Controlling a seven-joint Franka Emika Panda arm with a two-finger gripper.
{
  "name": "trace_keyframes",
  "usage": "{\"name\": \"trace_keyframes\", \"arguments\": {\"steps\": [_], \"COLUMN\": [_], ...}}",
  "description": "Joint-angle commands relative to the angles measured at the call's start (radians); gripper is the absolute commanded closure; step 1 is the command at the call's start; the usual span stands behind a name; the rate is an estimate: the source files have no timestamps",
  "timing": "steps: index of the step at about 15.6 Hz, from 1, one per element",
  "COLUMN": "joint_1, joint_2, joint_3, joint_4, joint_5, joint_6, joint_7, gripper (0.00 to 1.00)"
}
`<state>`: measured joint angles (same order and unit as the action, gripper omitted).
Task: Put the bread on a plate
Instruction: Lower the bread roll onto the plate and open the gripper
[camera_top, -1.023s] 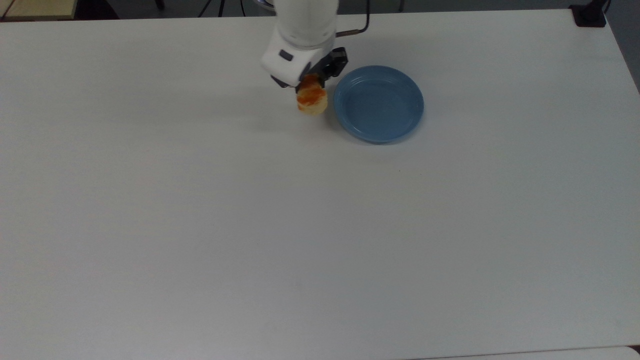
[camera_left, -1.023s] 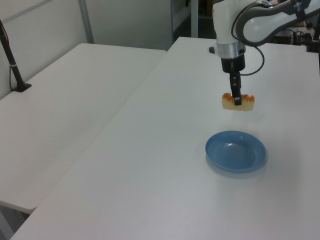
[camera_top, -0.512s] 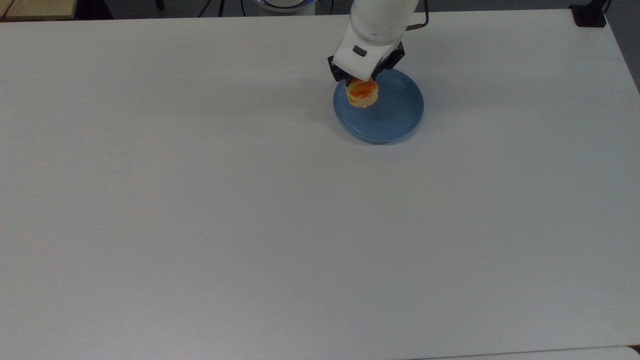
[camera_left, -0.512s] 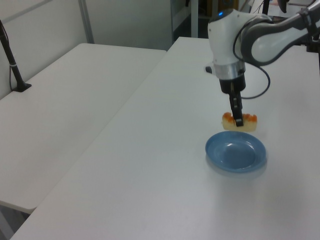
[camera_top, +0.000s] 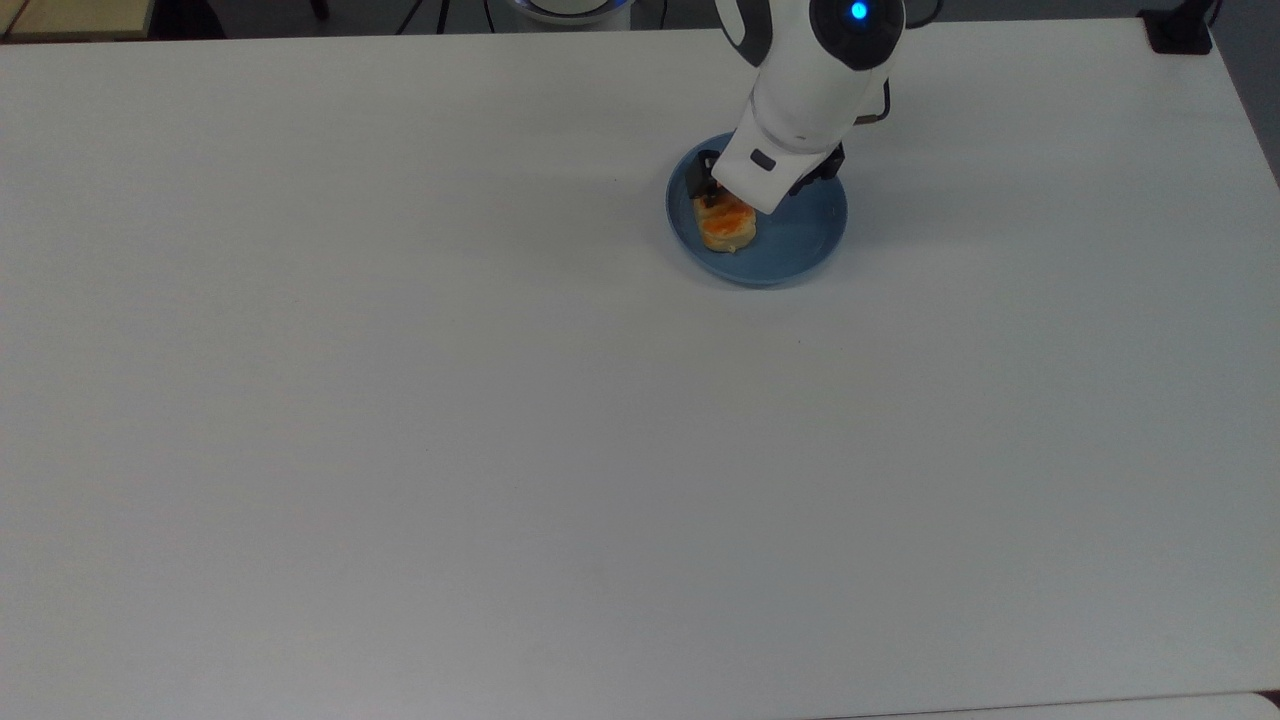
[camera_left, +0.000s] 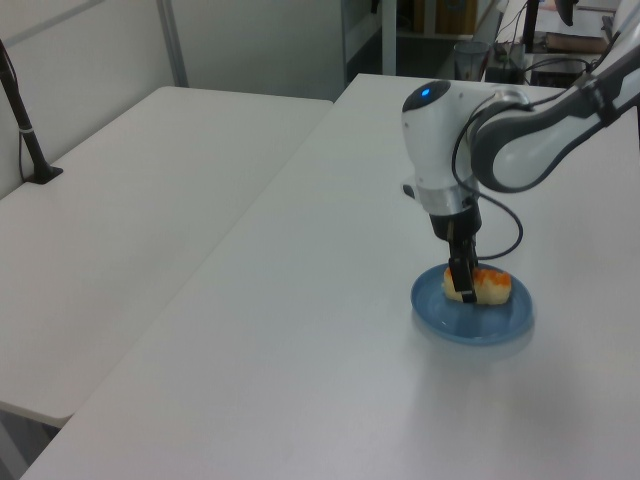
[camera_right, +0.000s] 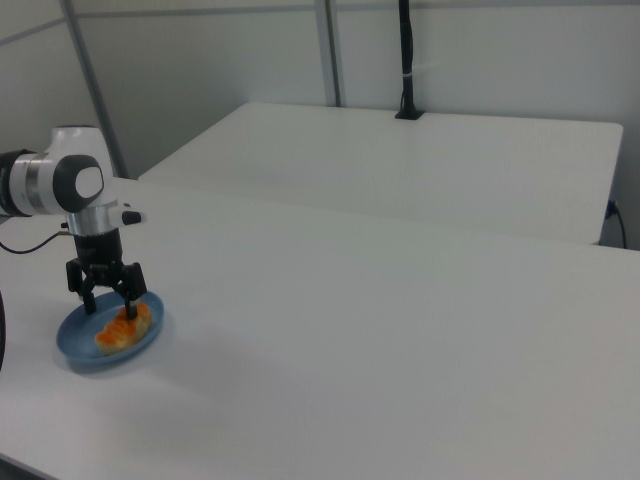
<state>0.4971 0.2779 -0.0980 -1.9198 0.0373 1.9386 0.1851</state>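
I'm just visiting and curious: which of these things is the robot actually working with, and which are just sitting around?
In the job:
bread, lying on the plate
plate
tool, fingers spread either side of the bread

Just there:
white table under it all
second white table beside it
black post on the far table

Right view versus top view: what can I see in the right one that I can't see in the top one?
The right view adds a second white table behind, with a black pole standing on it, and grey wall panels. The top view adds a glowing blue light on the arm and a black clamp at the table's far corner. Both show the bread lying in the blue plate, with the gripper right above it, on the big white table.
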Motion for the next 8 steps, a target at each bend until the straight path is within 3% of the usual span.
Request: {"name": "trace_keyframes", "arguments": {"steps": [1,5,8], "joint_1": [0.008,-0.072,-0.196], "joint_2": [-0.02,-0.187,-0.288], "joint_3": [0.003,0.03,0.076], "joint_4": [0.001,0.005,0.005], "joint_5": [0.015,0.012,-0.008], "joint_6": [-0.015,-0.179,-0.231], "joint_7": [0.027,0.017,-0.025], "gripper": [0.0,0.0,0.0]}}
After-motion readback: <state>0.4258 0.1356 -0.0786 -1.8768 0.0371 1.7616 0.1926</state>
